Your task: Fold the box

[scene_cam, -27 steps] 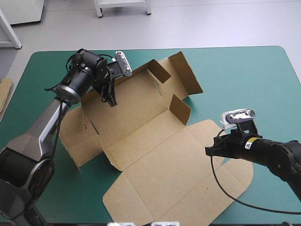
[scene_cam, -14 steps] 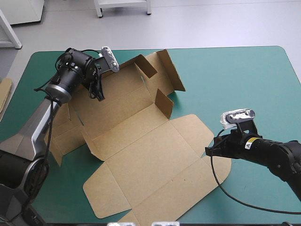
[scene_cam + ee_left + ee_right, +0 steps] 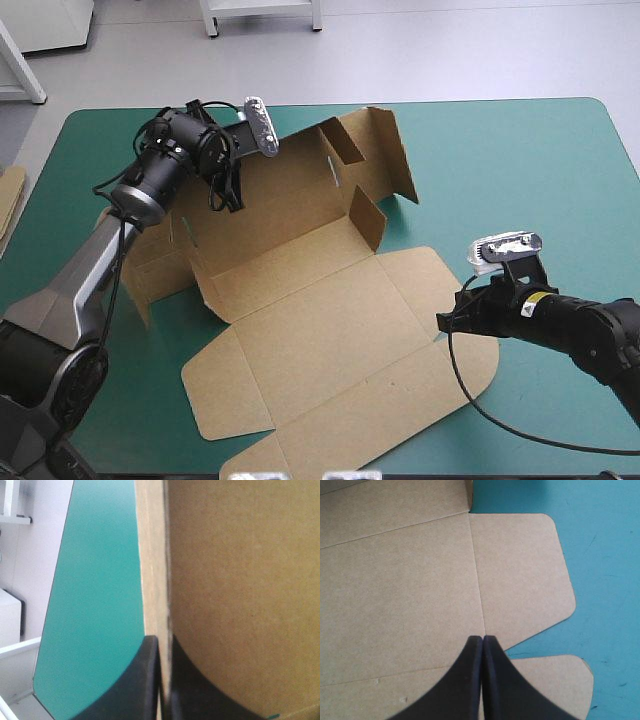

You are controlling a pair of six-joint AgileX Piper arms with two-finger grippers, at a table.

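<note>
High view: the box (image 3: pixel 330 340), a cut brown sheet, lies on the teal-green cover (image 3: pixel 520 160). Its far panels stand raised and the rest is flat. Its long axis runs from the left gripper (image 3: pixel 232 200) at the far left toward the near right, where the broad lid panel ends beside the right gripper (image 3: pixel 446 322). An edge of more board (image 3: pixel 10 200) shows at the table's left edge.

Left wrist view: the black fingers (image 3: pixel 145 680) are all but closed, pinching an upright edge of the box (image 3: pixel 240 580). Brown board fills one side of the jaws and the cover (image 3: pixel 95 605) the other.

Right wrist view: the fingers (image 3: pixel 470 680) are pressed together in one pointed arch over the flat board (image 3: pixel 395 580), holding nothing. A rounded flap (image 3: pixel 520 575) lies just ahead of them, and the cover (image 3: pixel 600 555) lies beyond it.
</note>
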